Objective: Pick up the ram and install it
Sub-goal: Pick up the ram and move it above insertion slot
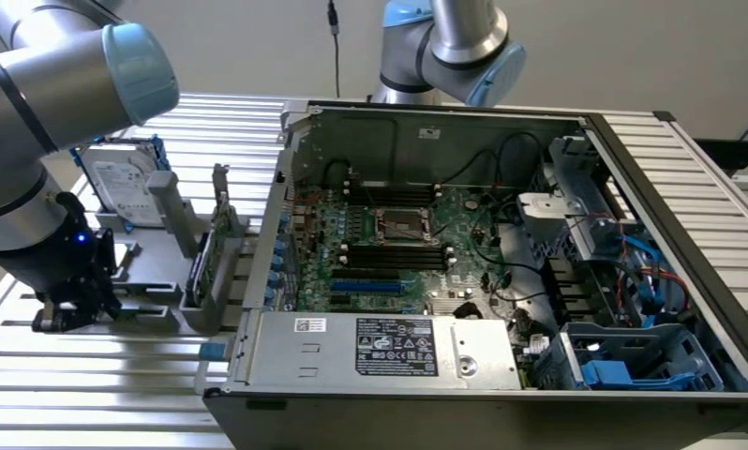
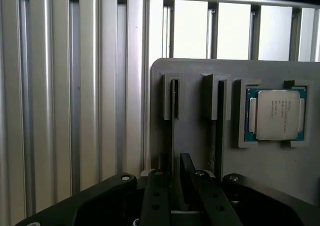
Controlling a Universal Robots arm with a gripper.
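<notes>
The gripper (image 1: 64, 317) is down on the grey parts holder (image 1: 149, 286), at nine o'clock from the open computer case (image 1: 655, 164) in the exterior view. Its fingers (image 2: 155, 200) are drawn narrow and seem to pinch the ram (image 2: 174, 103), which stands on edge in its holder slot. Lifting it out and seating it in the motherboard's black slots (image 1: 393, 255) are not yet done.
</notes>
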